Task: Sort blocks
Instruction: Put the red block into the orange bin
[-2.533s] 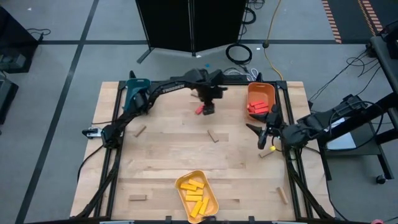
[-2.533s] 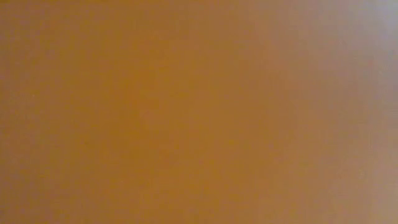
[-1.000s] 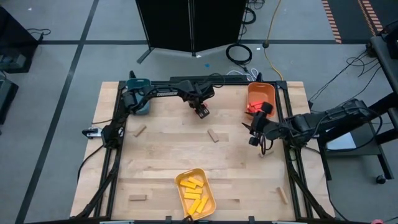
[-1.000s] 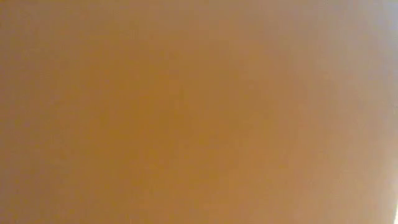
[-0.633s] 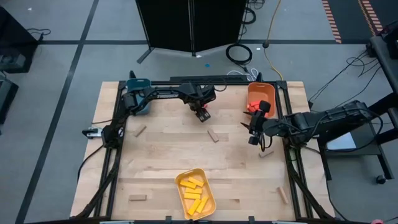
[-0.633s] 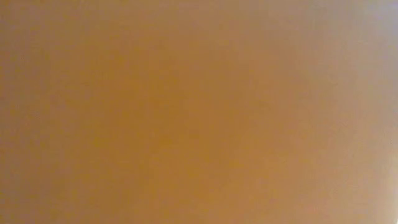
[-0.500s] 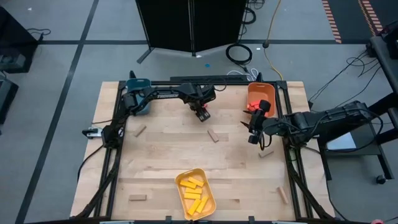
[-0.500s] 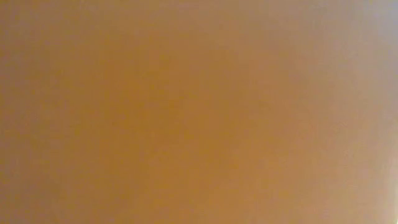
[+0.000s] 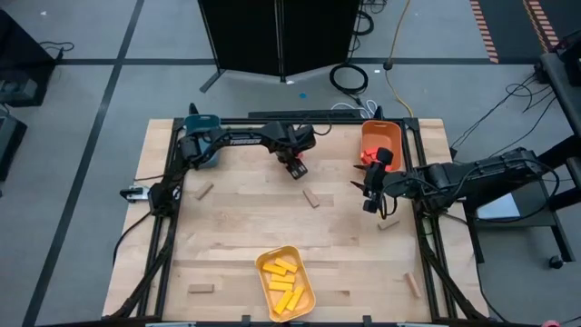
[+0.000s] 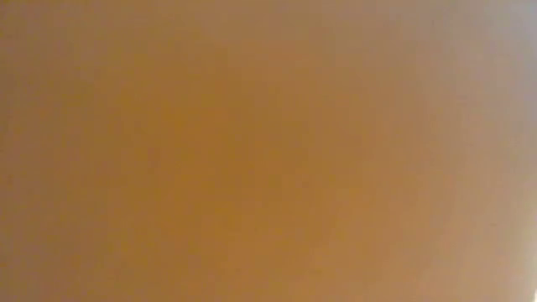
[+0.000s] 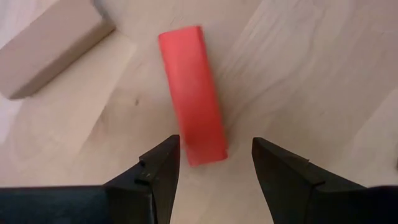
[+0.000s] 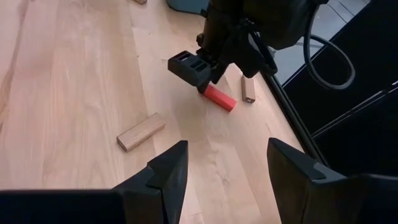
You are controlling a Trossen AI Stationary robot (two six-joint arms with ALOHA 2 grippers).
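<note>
1. Compared with a couple of seconds back, the left gripper has shifted a little and come down closer to the wood, and the right gripper has come in from the right edge to sit just in front of the orange tray.
2. The left gripper's fingers are spread open, gripping nothing. The red block lies flat on the wood right ahead of them, with its near end between the tips.
3. The right gripper is open too and empty, pointed across the bench at the left one.
4. A tan block sits just beside the red one, another lies near the bench's middle.
5. Yellow blocks are piled in the yellow tray at the near edge.
6. The teal tray is at the far left corner.
7. The low view is just an orange blur.
</note>
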